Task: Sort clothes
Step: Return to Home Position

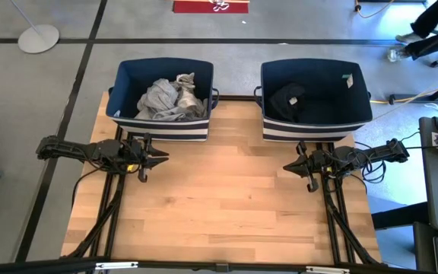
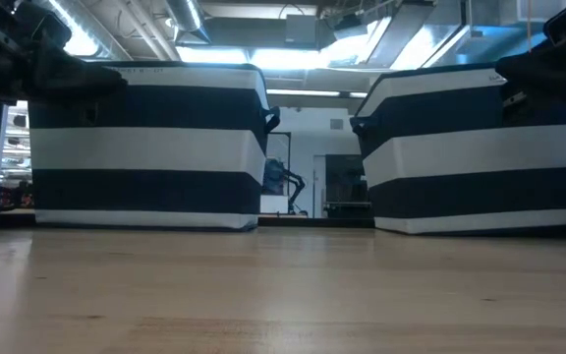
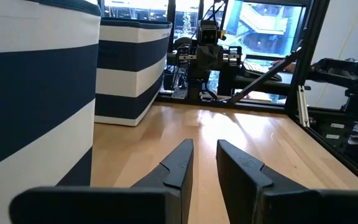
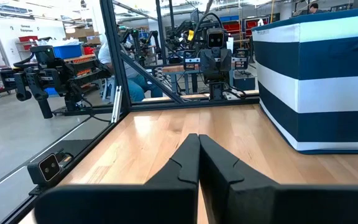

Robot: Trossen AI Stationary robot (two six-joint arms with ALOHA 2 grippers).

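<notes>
Pale wooden table point(image 1: 226, 217) fills my overhead feed, with two navy striped bins standing along its far edge. Over the table's left half, the left bin point(image 1: 162, 131) holds the light clothes point(image 1: 166, 97): a crumpled heap of grey and off-white fabric, soft and folded over itself. Over the table's right half, the right bin point(image 1: 310, 128) holds the dark clothes point(image 1: 286, 100), a black bundle slumped on the side nearer the table's middle and hard to tell from the navy lining.

I see no garment on the boards, so I judge the sorting done. That would be why both arms are parked low and level, pointing inward across the table just short of the bins. On my left feed the left claw point(image 3: 205, 143) sits above the table's left side, its fingers slightly spread with a narrow gap. The right claw point(image 4: 197, 137) sits above the table's right side, its fingers pressed together and holding nothing.
</notes>
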